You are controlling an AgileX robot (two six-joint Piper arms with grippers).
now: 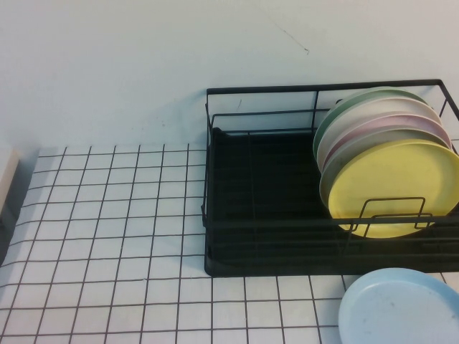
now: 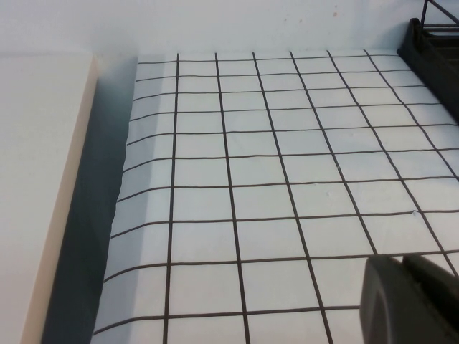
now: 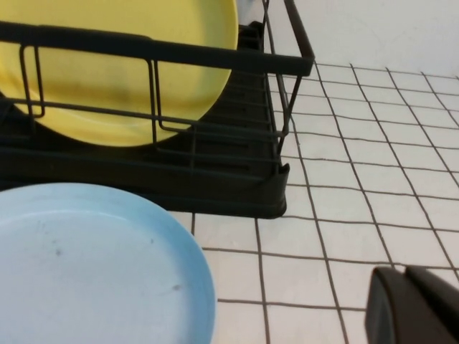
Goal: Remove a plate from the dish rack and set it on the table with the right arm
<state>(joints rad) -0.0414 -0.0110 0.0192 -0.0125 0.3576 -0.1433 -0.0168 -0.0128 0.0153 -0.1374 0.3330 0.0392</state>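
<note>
Surface: white table [image 1: 107, 236] with black grid lines, pale wall behind; far-left edge drops off next to a cream board [image 2: 36, 186].
Left gripper: only a dark corner of the left gripper [image 2: 412, 297] shows in its wrist view, low over bare grid near the left side of the table. Can't tell how its fingers stand; nothing visibly held.
Right gripper: same story, just a dark bit of the right gripper [image 3: 412, 304] in its wrist view, over the table by the rack's front corner. Finger spread unreadable; not touching the plate as far as visible.
Arms: neither arm shows in the high view.
Plate: light blue plate [image 1: 401, 308] lies flat on the table at the near-right edge, just in front of the rack, cut off by the frame.
Dish rack: black wire dish rack [image 1: 265, 265] at the far-right of the table, left half bare.
Other plates: yellow plate [image 1: 394, 186] frontmost, then grey, pink, whitish and green plates [image 1: 358, 100], leaning together at the rack's right end, partly overlapping; count behind them unclear.
</note>
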